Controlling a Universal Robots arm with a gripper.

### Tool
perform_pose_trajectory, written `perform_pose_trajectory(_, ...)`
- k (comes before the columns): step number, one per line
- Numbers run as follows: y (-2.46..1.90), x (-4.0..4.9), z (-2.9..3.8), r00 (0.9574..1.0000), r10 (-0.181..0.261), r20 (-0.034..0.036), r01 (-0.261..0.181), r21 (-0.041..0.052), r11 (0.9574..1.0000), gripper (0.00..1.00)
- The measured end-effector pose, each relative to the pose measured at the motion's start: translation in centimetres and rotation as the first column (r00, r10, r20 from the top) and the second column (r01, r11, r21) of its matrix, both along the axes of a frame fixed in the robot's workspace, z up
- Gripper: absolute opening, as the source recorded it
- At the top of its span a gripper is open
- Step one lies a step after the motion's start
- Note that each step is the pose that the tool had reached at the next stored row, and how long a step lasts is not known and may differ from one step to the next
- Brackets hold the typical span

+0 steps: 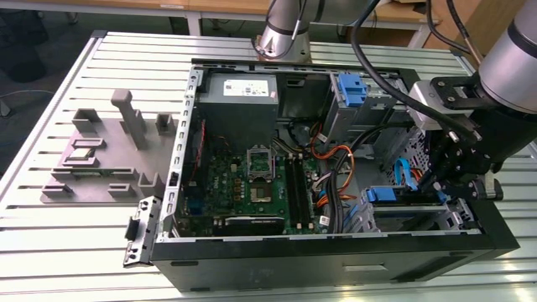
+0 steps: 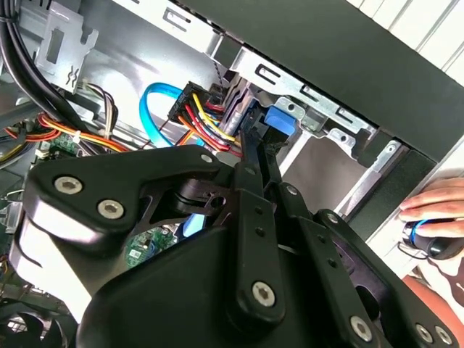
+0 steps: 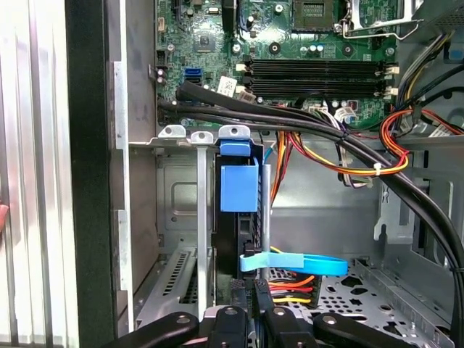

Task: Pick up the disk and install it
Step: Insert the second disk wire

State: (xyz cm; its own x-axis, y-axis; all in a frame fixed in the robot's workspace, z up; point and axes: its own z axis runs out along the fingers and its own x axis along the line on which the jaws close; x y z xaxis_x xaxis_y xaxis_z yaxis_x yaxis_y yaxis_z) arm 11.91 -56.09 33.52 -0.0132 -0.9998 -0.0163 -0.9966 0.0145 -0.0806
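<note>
My gripper is nearly closed, its two fingers pinching the rear edge of the one disk, which stands on edge just ahead of me in the drive cage of the open computer case. One blue cable and one bundle of coloured wires plug in beside my fingertips. Past the disk lies one circuit board with four memory slots. Off to one side, outside the case, one person's hand rests on a mouse.
</note>
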Motion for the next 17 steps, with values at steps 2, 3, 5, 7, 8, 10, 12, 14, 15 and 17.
perform_pose_trajectory(2,0.0,0.0,0.16,1.0,0.0,0.0,0.0,0.0002,1.0,0.16)
perform_pose_trajectory(3,-0.01,0.0,0.23,1.0,0.0,0.0,0.0,-0.0002,1.0,0.16)
perform_pose_trajectory(5,0.0,0.0,0.26,1.0,0.0,0.0,0.0,-0.0007,1.0,0.16)
perform_pose_trajectory(7,0.0,0.0,0.28,1.0,0.0,0.0,0.0,-0.0083,1.0,0.16)
perform_pose_trajectory(8,0.0,0.0,0.26,1.0,0.0,0.0,0.0,-0.011,0.9999,0.16)
perform_pose_trajectory(10,0.0,0.0,0.25,1.0,0.0,0.0,0.0,-0.0157,0.9999,0.16)
perform_pose_trajectory(12,0.0,0.0,0.21,1.0,0.0,0.0,0.0,-0.0161,0.9999,0.16)
perform_pose_trajectory(14,0.0,0.0,0.05,1.0,0.0,0.0,0.0,-0.0161,0.9999,0.16)
perform_pose_trajectory(15,0.0,0.0,-0.02,1.0,0.0,0.0001,0.0,-0.0165,0.9999,0.16)
perform_pose_trajectory(17,0.0,0.0,-0.1,1.0,0.0,0.0,0.0,-0.0169,0.9999,0.16)
